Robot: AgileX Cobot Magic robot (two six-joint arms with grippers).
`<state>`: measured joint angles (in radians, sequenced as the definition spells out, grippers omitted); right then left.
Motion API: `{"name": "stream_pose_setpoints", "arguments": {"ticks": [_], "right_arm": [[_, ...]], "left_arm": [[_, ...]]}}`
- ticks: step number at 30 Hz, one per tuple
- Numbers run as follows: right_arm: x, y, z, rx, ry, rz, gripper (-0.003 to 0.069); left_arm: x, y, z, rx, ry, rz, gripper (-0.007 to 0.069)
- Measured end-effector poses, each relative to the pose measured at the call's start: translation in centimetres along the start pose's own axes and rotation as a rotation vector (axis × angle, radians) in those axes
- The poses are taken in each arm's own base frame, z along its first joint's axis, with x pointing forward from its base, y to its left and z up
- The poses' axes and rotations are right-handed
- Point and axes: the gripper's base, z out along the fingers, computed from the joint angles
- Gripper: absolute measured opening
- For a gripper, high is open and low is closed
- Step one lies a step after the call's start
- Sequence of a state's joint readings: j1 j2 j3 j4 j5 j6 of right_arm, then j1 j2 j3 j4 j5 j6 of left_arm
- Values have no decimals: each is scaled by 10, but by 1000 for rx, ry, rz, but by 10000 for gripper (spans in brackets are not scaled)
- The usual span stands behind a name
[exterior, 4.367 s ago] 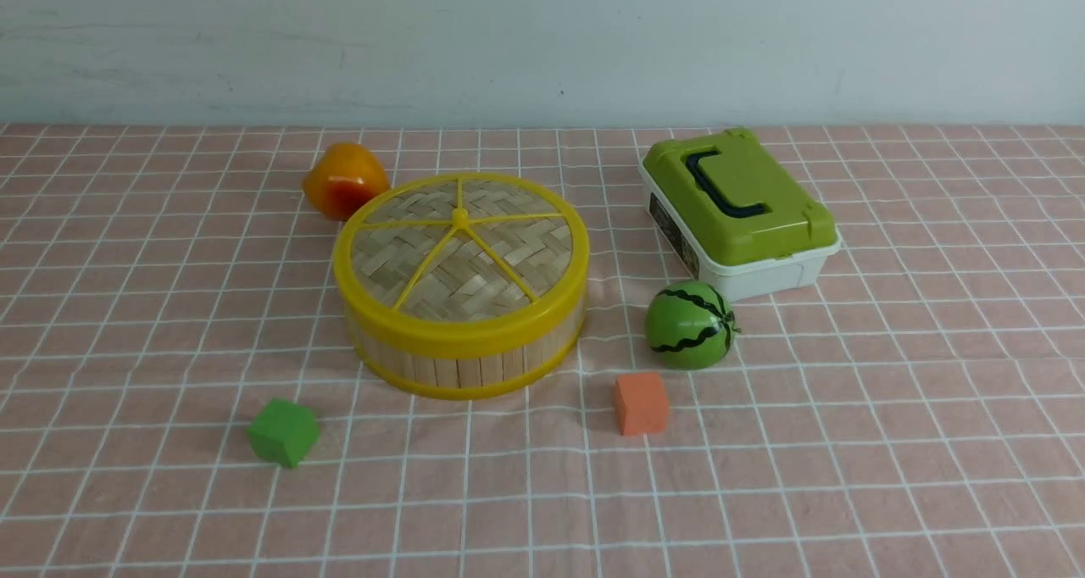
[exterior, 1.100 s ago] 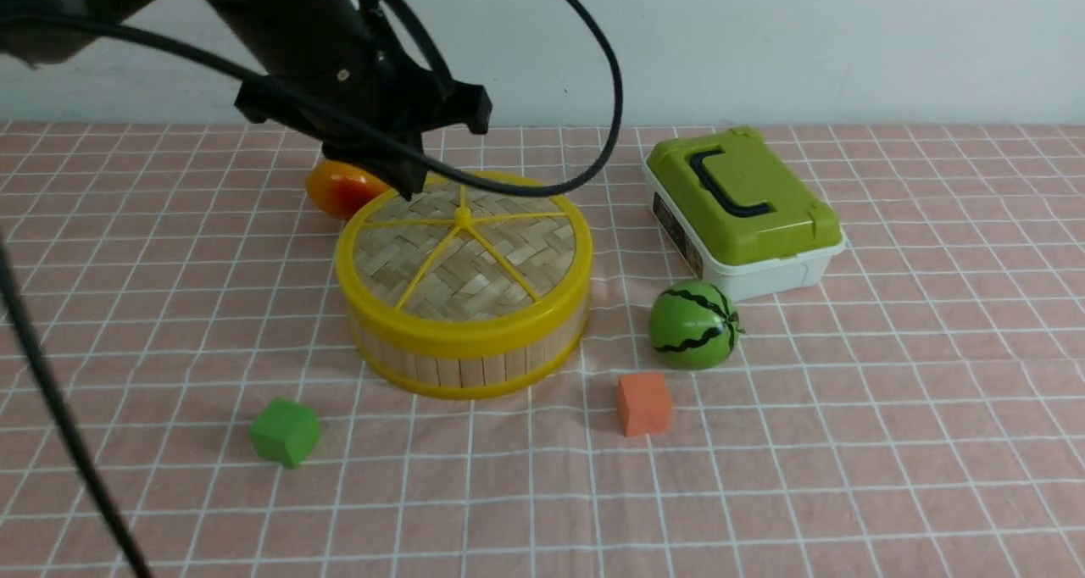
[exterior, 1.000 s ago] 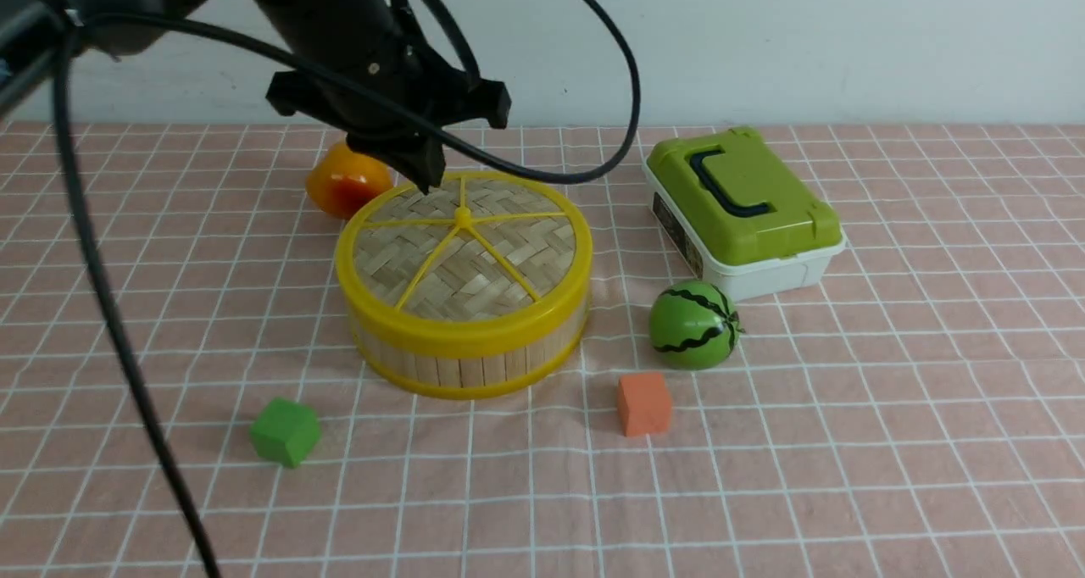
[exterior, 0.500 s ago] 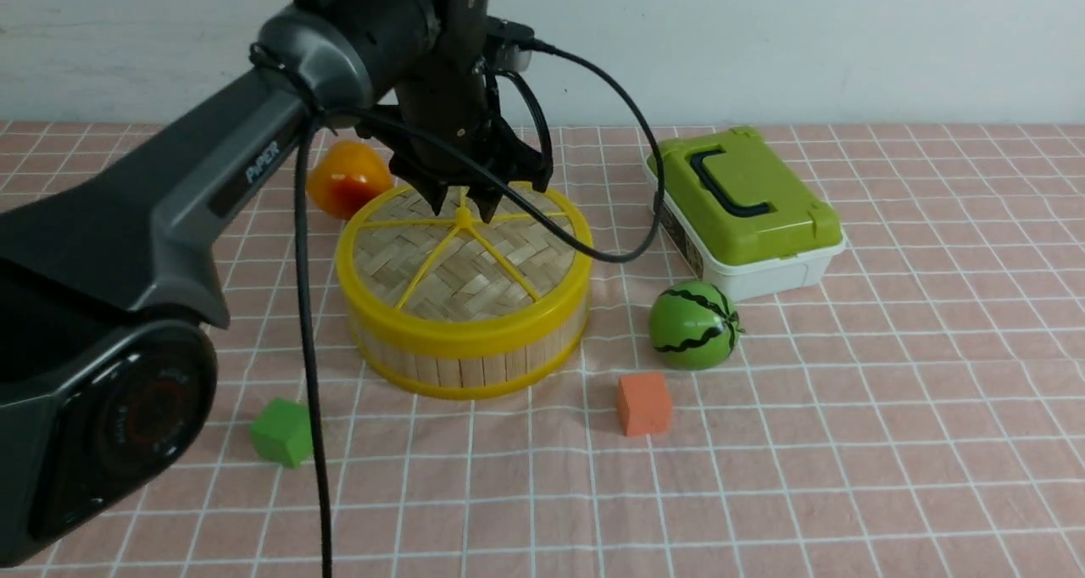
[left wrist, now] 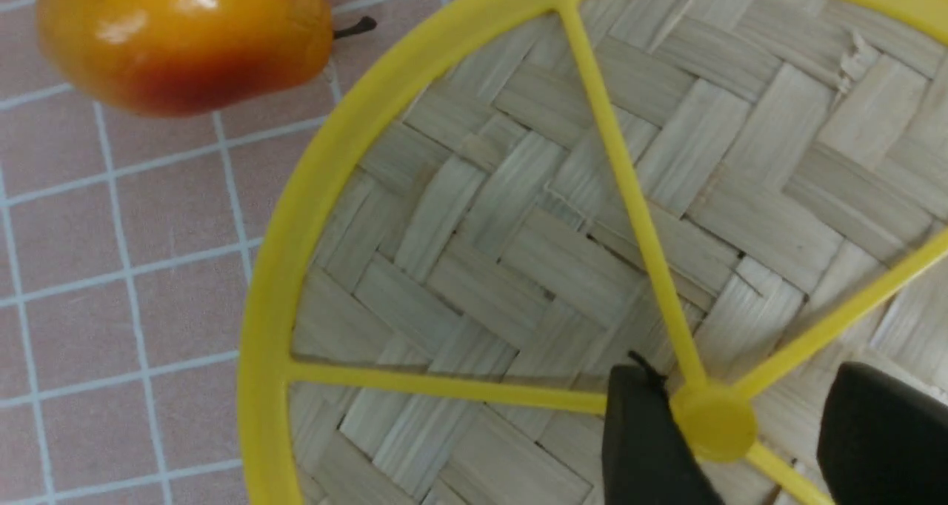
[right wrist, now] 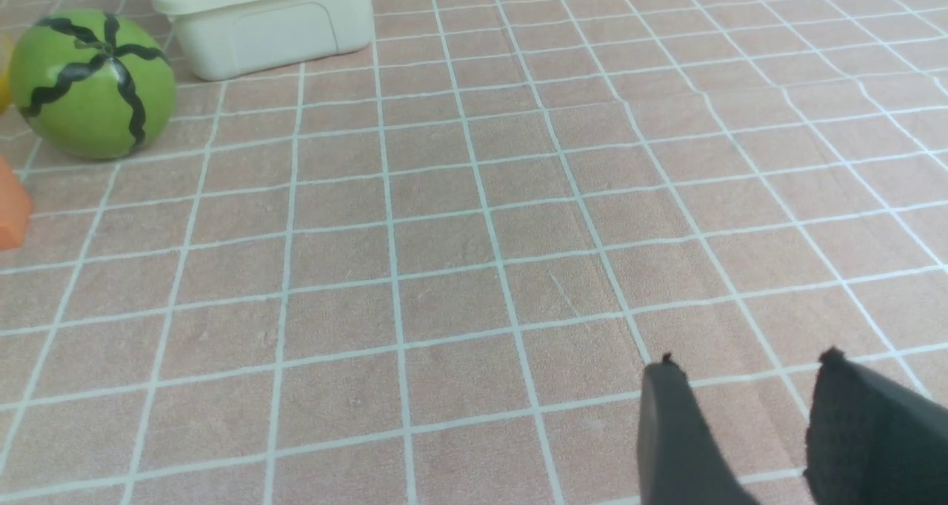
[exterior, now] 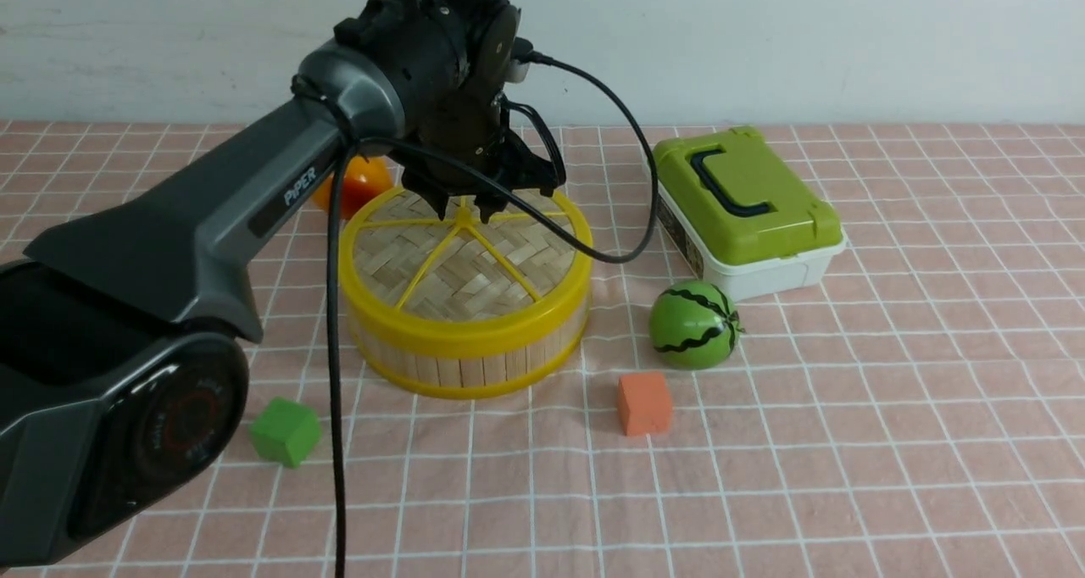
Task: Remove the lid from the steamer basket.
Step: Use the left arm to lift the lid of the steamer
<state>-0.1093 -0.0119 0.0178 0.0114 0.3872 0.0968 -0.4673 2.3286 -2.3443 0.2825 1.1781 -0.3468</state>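
The lid (exterior: 462, 252) sits flat and level on the steamer basket (exterior: 470, 364), in the middle of the bench (exterior: 848, 442), near the orange pear (exterior: 352, 184). Left claw (exterior: 464, 211) is poised right over the centre knob (left wrist: 712, 422), jaws apart, one finger just beside it, the other farther off, nothing gripped yet. Right claw (right wrist: 740, 431) hangs open over the bench. The play, I'd say: centre on the knob, close squarely, then lift straight up so the rim doesn't drag the basket along. Being round, the lid has no long axis; its knob points straight up.
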Motion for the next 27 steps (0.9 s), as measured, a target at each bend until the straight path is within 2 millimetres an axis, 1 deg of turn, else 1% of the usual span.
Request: {"name": "stream_pose_setpoints", "arguments": {"ticks": [7,14,17,22,27], "right_arm": [[0,0,0,0,0,0,241],[0,0,0,0,0,0,241],[0,0,0,0,0,0,241],[0,0,0,0,0,0,241],[0,0,0,0,0,0,241]], "left_arm": [[0,0,0,-1,3,-13,301],[1,-1,0,9,7,-17,223],[1,-2,0,18,10,-21,227],[1,-2,0,20,11,-14,258],[1,-2,0,20,10,18,244]]}}
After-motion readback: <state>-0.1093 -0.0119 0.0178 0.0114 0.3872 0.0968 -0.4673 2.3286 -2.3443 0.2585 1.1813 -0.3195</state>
